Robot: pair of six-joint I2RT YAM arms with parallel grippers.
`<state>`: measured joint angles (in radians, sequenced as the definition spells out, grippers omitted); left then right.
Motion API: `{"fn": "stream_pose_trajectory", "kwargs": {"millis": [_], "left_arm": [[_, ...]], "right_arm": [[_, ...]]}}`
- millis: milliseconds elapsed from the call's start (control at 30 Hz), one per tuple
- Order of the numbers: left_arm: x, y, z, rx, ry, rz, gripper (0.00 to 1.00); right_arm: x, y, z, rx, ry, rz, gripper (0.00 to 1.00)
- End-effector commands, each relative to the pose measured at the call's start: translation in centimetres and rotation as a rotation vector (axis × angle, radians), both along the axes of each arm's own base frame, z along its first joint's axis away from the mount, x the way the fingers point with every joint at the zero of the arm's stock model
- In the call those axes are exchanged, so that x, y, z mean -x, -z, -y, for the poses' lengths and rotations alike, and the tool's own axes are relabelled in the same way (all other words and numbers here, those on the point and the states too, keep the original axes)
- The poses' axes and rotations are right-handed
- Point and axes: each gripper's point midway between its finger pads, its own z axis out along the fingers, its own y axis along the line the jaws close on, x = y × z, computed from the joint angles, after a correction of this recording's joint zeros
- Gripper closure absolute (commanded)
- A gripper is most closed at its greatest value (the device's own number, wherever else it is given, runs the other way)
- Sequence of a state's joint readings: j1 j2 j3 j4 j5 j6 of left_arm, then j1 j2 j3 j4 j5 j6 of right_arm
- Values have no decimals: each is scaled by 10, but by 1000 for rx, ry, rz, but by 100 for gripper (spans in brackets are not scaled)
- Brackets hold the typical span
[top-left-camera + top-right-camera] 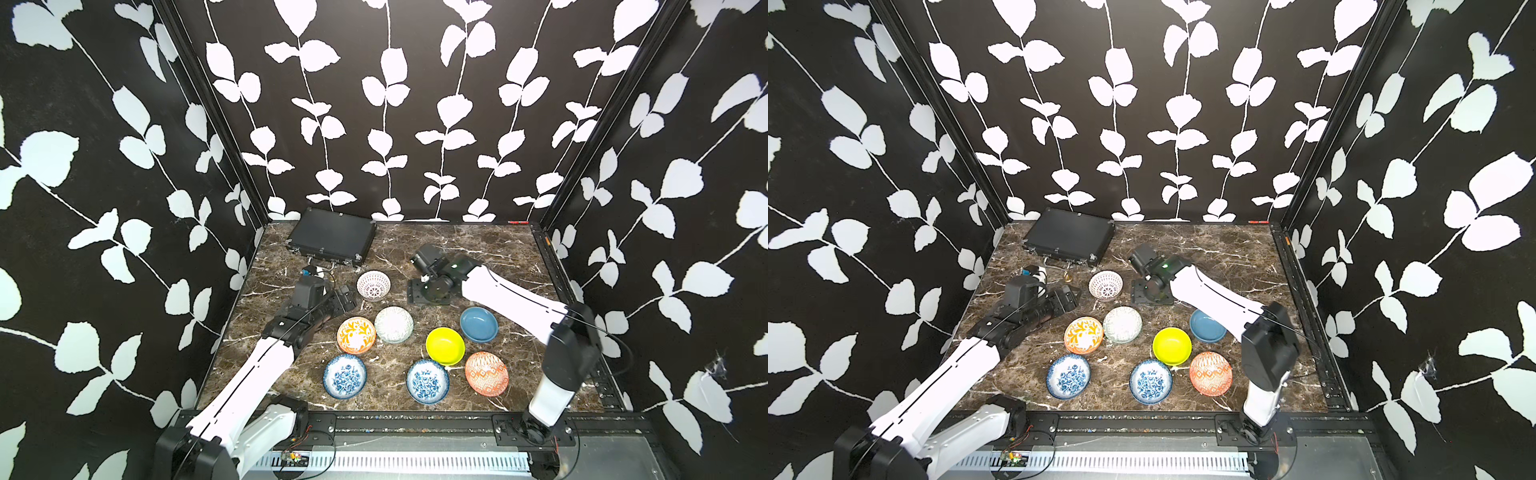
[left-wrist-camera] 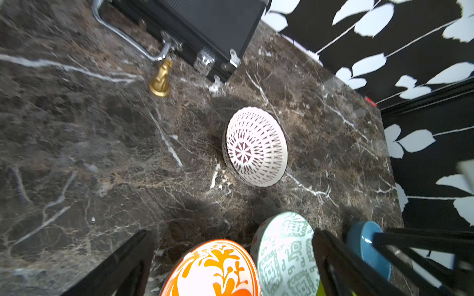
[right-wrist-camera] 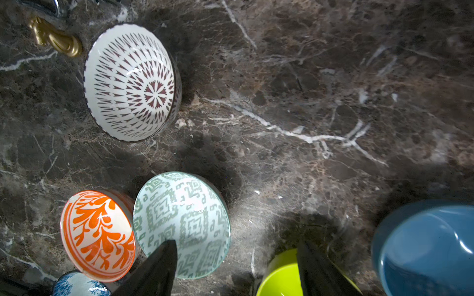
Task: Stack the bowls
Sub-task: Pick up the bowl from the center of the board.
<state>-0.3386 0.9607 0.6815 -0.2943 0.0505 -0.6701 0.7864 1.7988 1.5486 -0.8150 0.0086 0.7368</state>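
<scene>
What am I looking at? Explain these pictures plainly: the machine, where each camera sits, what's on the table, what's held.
Two robot arms, the left arm and right arm, work over a marble table. Two pictures look down from overhead; the other two come from cameras on the wrists. Each arm ends in a two-fingered tool: the left tool and right tool both stand open, holding nothing. Eight bowls lie unstacked, including a yellow bowl and a blue bowl. At the back lies a black case, with a small gold figure near it.
</scene>
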Motion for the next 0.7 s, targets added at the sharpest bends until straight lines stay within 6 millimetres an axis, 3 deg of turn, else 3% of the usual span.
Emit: {"fn": "stream_pose_trajectory", "kwargs": {"millis": [0, 200, 667], "left_arm": [[1, 6, -1, -21, 6, -29, 1], [-7, 13, 5, -22, 26, -51, 1], [-19, 22, 13, -40, 56, -98, 1]], "right_arm": [[-4, 0, -17, -13, -33, 11, 27], [-5, 19, -22, 14, -44, -24, 31], [5, 32, -36, 66, -95, -29, 34]]}}
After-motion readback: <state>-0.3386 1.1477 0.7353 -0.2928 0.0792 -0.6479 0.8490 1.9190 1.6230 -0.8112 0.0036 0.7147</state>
